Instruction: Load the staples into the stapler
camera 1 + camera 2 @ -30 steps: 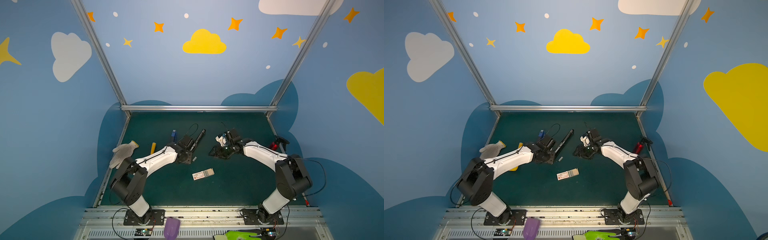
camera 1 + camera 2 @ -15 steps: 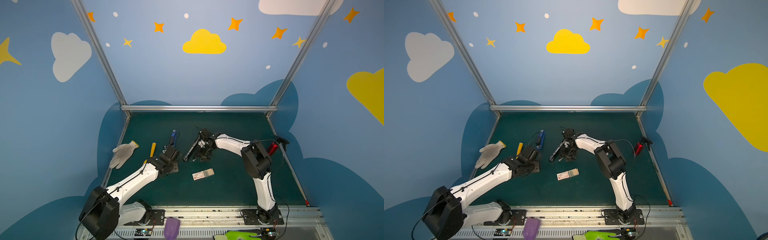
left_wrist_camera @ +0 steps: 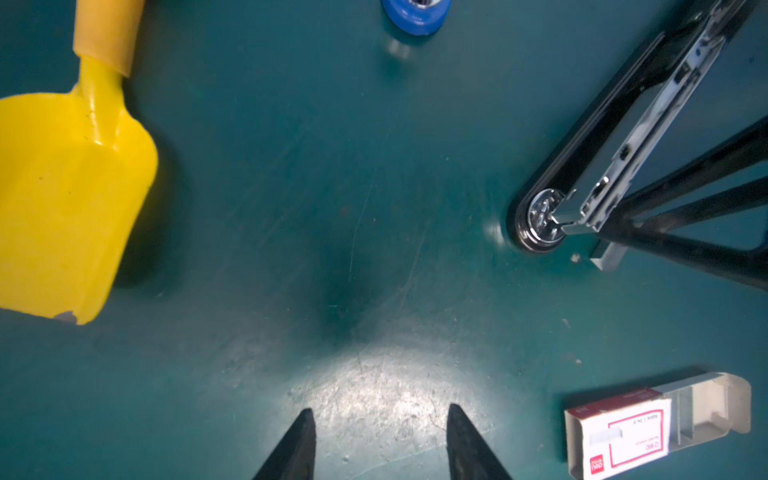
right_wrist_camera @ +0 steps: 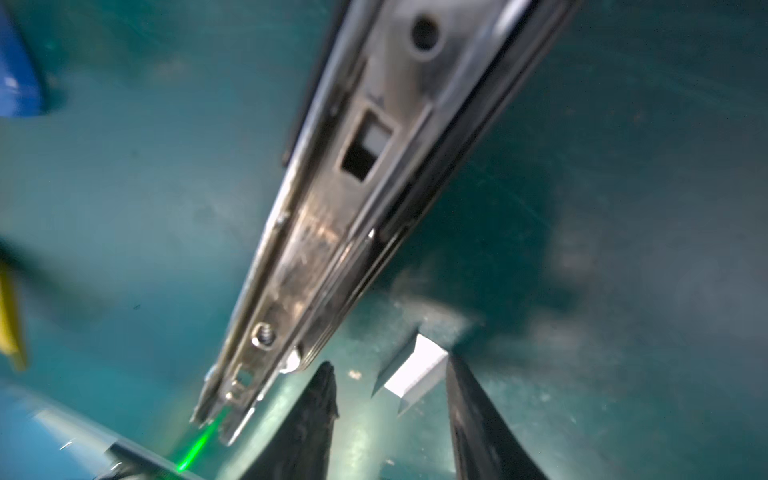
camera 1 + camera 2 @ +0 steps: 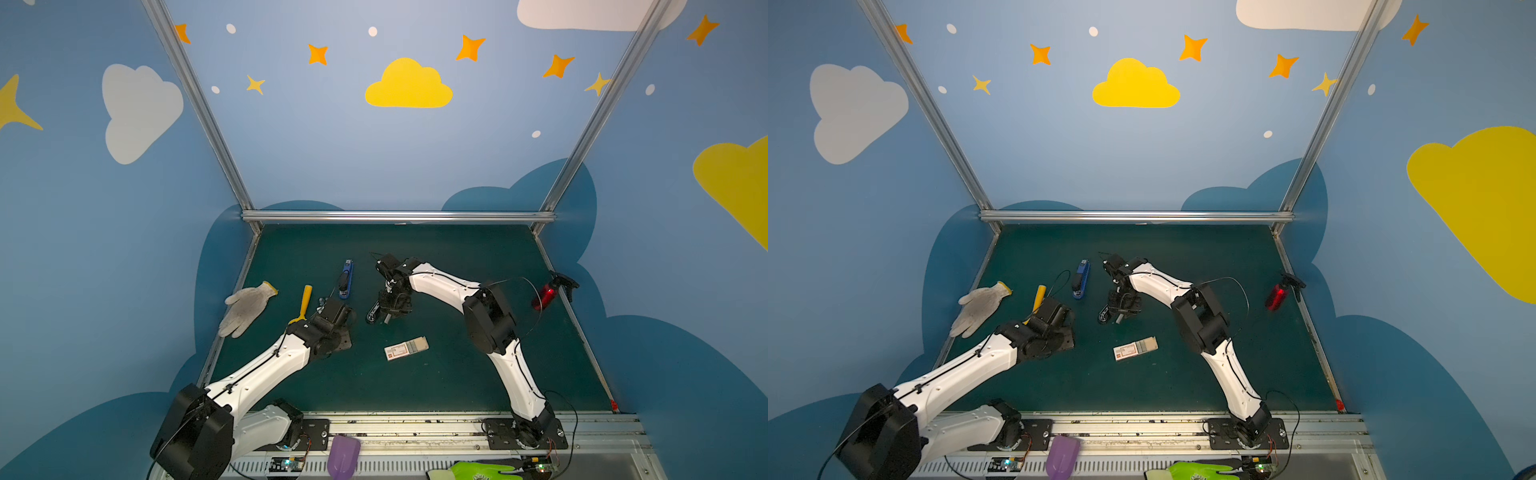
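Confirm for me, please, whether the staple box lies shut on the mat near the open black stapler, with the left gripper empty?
Not quite: the box is slid open, not shut; the left wrist view shows grey staples in its pulled-out part. Otherwise right: it lies on the mat near the open black stapler, and the left gripper is empty.

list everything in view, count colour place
stapler: 1, black and silver, opened, centre
staple box: 1, white-red, open, centre front
staple strip: 1, silvery, by stapler tip
blue tool: 1, blue, behind centre
yellow scoop: 1, yellow, left
knit glove: 1, off-white, left edge
spray bottle: 1, red, right edge
purple scoop: 1, purple, front rail
green glove: 1, green, front rail
left gripper: 1, black, open, empty
right gripper: 1, black, open astride staple strip
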`<state>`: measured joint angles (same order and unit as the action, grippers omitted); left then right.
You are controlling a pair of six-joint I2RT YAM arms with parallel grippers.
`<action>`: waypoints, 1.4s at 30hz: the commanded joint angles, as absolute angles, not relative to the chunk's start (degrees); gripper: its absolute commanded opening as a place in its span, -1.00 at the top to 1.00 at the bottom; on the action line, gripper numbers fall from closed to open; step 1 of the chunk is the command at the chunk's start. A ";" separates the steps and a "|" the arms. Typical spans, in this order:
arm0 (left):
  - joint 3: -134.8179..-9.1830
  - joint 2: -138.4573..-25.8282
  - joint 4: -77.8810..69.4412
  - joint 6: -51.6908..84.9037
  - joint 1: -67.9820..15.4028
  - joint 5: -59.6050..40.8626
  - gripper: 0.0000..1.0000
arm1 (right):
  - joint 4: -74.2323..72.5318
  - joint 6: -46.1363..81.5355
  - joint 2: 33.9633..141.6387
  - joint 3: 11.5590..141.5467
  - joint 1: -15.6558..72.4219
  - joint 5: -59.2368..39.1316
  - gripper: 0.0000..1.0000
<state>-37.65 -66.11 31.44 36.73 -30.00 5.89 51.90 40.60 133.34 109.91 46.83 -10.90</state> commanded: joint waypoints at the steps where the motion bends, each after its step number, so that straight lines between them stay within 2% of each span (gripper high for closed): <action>1: -37.37 -65.74 30.77 37.10 -29.62 5.58 -0.02 | 59.68 38.48 137.08 110.28 48.87 -3.24 0.19; 5: -37.43 -66.34 30.24 37.42 -29.53 4.80 -0.02 | 61.69 37.11 137.08 110.62 50.25 0.43 0.38; 14: -37.96 -67.92 28.52 37.97 -29.53 2.66 -0.02 | 60.15 35.60 131.41 103.33 50.84 3.50 0.40; 21: -40.05 -70.36 26.55 36.81 -29.64 -2.20 -0.02 | 51.59 34.10 122.82 95.88 49.73 -4.22 0.15; 26: -42.99 -72.74 25.40 39.28 -30.64 -4.04 -0.02 | 46.03 34.63 113.94 87.98 47.22 -5.28 0.14; 35: -55.11 -87.12 27.75 47.27 -36.14 -4.27 -0.01 | 39.03 36.12 99.81 69.65 39.28 -6.65 0.14; 42: -68.44 -100.65 33.87 48.00 -40.90 -1.01 0.03 | 35.39 35.95 93.25 61.05 35.19 -8.20 0.14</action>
<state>-64.64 -97.56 29.26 46.78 -39.94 -3.07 37.91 35.79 96.03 62.74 35.99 -6.87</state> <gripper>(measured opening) 0.485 0.431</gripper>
